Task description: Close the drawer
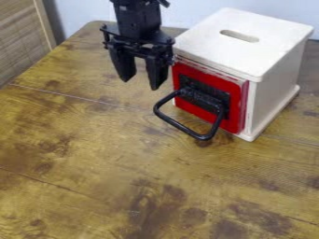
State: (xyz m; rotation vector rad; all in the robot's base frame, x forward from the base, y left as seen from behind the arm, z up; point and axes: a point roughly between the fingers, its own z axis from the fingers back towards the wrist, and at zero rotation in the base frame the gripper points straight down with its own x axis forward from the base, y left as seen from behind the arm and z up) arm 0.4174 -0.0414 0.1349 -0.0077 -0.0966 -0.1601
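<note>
The drawer [212, 86] has a red front set into the pale wooden box [249, 47], and none of its inner sides show. A black bracket sits on the front, and a large black loop handle [187, 119] sticks out toward the front left, lying low over the table. My black gripper [137, 73] hangs pointing down just left of the drawer front, clear of it and above the handle's far end. Its two fingers [121, 67] stand apart with bare table showing between them and nothing held.
The box with a slotted top stands at the back right of a worn wooden table [112, 168]. A slatted wooden panel [19, 37] runs along the far left edge, and a pale wall lies behind.
</note>
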